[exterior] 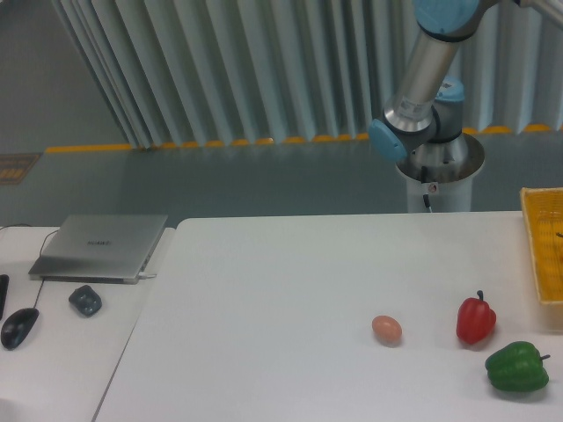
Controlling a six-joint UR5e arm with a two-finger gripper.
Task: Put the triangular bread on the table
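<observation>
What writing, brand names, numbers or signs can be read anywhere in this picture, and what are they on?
Laptop lid: a small grey mark sits in its middle, too blurred to read.
Robot arm base: a small red and white spot low on the pedestal, maybe a sticker, too small to read.
Yellow crate: a small dark mark near the picture's right edge, not legible.
Nothing else in view carries readable text.

Arm (424,83) raised, gripper out of frame

I see a red pepper (475,321), green pepper (517,367) and brown egg (386,329) on the white table (281,290); yellow basket (544,255), silver laptop (99,246).
</observation>
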